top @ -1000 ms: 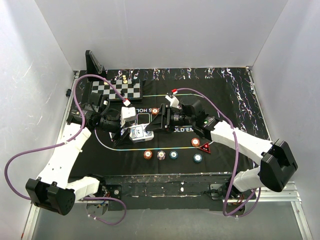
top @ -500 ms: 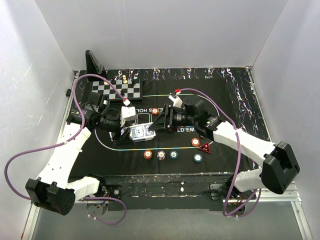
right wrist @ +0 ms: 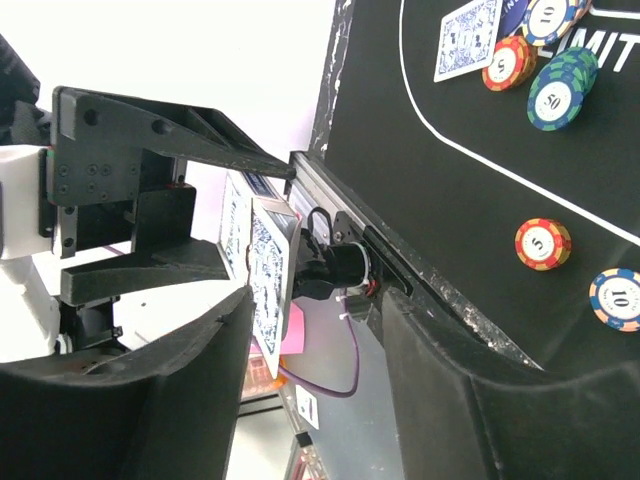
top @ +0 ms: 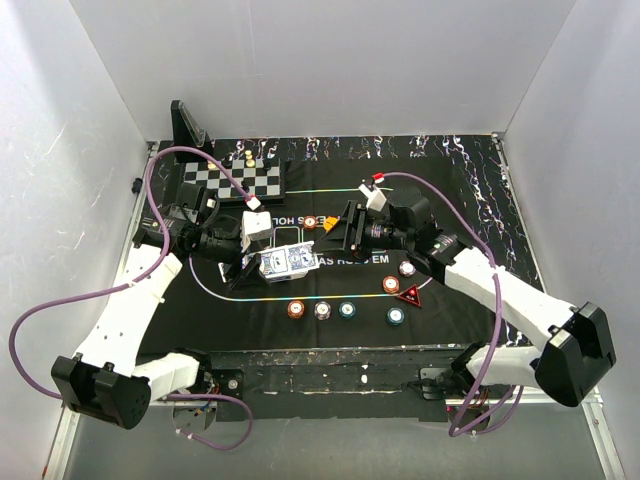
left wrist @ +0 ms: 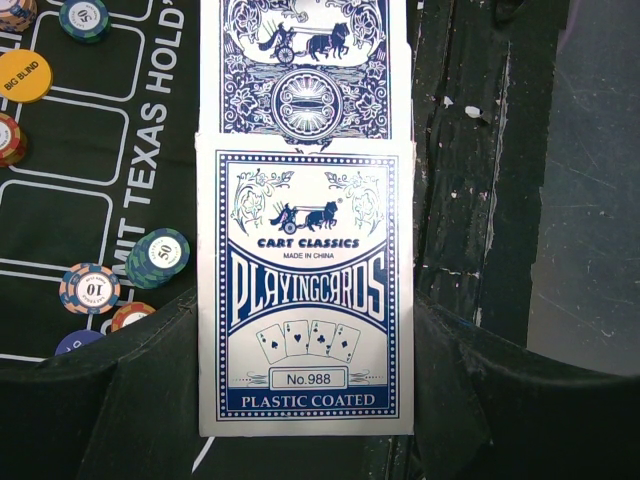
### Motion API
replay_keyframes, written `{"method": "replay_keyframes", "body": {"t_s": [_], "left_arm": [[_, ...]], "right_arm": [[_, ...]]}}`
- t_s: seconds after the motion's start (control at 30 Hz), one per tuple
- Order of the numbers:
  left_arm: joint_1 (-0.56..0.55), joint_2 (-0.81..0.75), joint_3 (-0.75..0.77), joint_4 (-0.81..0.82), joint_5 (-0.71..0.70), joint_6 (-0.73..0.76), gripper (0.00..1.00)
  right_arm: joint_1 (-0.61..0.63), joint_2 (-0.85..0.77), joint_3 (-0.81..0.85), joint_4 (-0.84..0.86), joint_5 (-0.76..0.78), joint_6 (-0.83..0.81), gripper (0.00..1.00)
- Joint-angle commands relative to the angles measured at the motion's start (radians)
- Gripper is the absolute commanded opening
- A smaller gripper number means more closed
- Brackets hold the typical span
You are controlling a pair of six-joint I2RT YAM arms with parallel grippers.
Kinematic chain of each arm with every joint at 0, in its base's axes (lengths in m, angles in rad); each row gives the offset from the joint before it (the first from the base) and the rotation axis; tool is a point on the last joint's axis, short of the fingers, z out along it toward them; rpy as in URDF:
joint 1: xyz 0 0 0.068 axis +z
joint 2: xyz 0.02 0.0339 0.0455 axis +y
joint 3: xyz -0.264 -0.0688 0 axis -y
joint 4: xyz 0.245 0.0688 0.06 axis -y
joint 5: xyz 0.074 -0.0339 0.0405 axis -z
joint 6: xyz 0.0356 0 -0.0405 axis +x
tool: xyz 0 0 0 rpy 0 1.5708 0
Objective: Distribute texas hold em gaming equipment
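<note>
The right arm (top: 480,280) has drawn back to the right since a second ago. Its right gripper (right wrist: 315,390), then close against the box of playing cards (left wrist: 305,300), now stands apart from it over the middle of the black surface (top: 470,200), jaws spread with nothing between them. The box has shifted slightly and stays pinched at its lower end in the jaws of the left gripper (left wrist: 305,400), held above the surface's left half, with one blue-backed card (left wrist: 305,60) poking out of its top. The arm's retreat uncovers a whitish chip (top: 406,267) just beyond the red triangular marker (top: 411,296). The top view shows two arms, one chessboard (top: 235,182) at the far left, one box, one marker and seven round chips (top: 322,310): four in a row near the front edge, two by the marker, one orange near the centre. The right wrist view adds one face-down card on the surface, and the left wrist view one yellow disc (left wrist: 22,75).
</note>
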Motion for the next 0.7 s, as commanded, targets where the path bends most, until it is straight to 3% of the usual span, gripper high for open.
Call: {"method": "replay_keyframes", "body": {"t_s": [0.0,0.1,0.27,0.47,0.67], "left_arm": [[0.004,-0.015,0.028,0.015,0.043,0.000,0.45],[0.006,-0.015,0.028,0.013,0.041,0.001,0.45],[0.004,-0.014,0.030,0.013,0.041,0.001,0.45],[0.004,-0.017,0.022,0.015,0.043,0.000,0.45],[0.006,-0.018,0.027,0.016,0.043,0.000,0.45]], "right_arm": [[-0.008,-0.051,0.021,0.005,0.005,-0.021,0.73],[0.000,-0.040,0.038,0.018,-0.010,-0.012,0.81],[0.052,0.041,0.087,0.051,-0.018,-0.018,0.83],[0.093,0.130,0.106,0.094,-0.041,0.014,0.69],[0.090,0.093,0.078,0.081,-0.004,0.011,0.59]]}}
